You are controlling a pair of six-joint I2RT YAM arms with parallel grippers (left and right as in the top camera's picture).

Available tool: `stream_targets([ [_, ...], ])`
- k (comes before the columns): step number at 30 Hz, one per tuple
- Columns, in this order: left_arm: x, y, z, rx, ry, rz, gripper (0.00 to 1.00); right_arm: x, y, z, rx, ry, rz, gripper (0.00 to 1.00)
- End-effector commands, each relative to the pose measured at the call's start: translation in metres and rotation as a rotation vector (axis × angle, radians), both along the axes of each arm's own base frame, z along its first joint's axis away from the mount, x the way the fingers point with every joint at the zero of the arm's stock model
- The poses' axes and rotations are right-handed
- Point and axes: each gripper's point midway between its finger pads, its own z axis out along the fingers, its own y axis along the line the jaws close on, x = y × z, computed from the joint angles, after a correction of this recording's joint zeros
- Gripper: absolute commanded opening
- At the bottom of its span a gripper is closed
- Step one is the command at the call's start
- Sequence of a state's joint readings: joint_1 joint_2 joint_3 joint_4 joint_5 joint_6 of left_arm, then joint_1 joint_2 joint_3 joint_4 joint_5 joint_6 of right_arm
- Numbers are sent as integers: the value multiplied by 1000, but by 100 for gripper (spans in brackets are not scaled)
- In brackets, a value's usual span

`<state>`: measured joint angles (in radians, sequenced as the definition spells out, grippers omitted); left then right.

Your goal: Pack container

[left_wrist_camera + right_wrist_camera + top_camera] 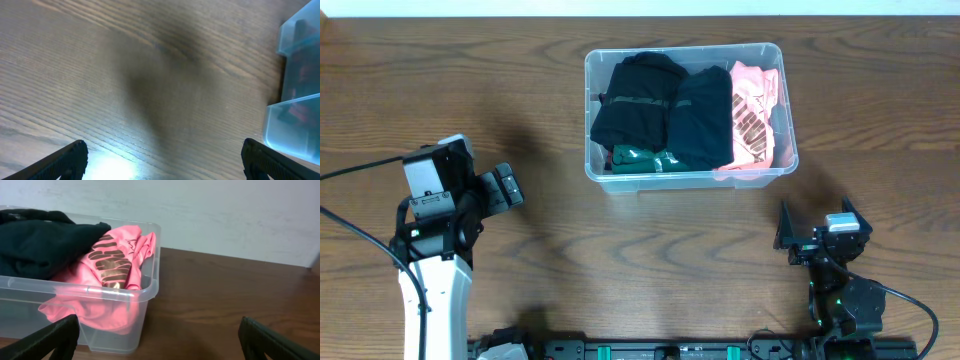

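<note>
**One tub, four garments, two idle hands**

There is one clear rectangular plastic tub (690, 177) with rounded corners, standing on the brown wood-grain bench (620, 260) towards 12 o'clock, a little right of centre. Four pieces of cloth lie inside it:
- One black folded garment (635, 95) fills the 9 o'clock end.
- One dark folded garment (700, 115) sits beside it in the middle.
- One green cloth (640, 158) shows low along the 6 o'clock wall.
- One pink garment with dark lettering (753, 120) lies at the 3 o'clock end, bunched against the wall.

There are two arms, both well apart from the tub. The left arm rises from 8 o'clock on the bench. The left hand (510, 187) is held above bare wood and turned towards 3 o'clock. Its two fingers (65, 160) are spread wide with nothing between them, and a corner of the tub (295, 120) shows at the edge of its camera's view. The right arm is folded low at 5 o'clock. The right hand (817, 222) faces 12 o'clock, looking at the tub's pink-filled end (115, 292). Its fingers (275, 340) are likewise wide apart and empty.
</note>
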<state>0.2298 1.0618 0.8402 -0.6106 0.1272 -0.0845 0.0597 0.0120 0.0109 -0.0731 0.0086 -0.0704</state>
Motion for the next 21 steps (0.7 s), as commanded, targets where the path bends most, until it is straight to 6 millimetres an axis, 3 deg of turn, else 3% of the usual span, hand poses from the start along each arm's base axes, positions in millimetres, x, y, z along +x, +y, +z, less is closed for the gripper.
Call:
stream_targets([
  [1,-6,-1,10,17,-42,-1,98,0,1,-1,-13,-4,4,99],
  [6,-28,-6,18,28,-90,-1,98,0,1,-1,-13,-4,4,99],
  [10,-40,-10,9,51,-187,-3,98,0,1,-1,-13,-4,4,99],
  [14,-40,-16,-7,78,-351,-27,98,0,1,-1,-13,-4,4,99],
  [21,-34,-24,-12,133,-652,-68,98,0,1,-1,-13,-4,4,99],
])
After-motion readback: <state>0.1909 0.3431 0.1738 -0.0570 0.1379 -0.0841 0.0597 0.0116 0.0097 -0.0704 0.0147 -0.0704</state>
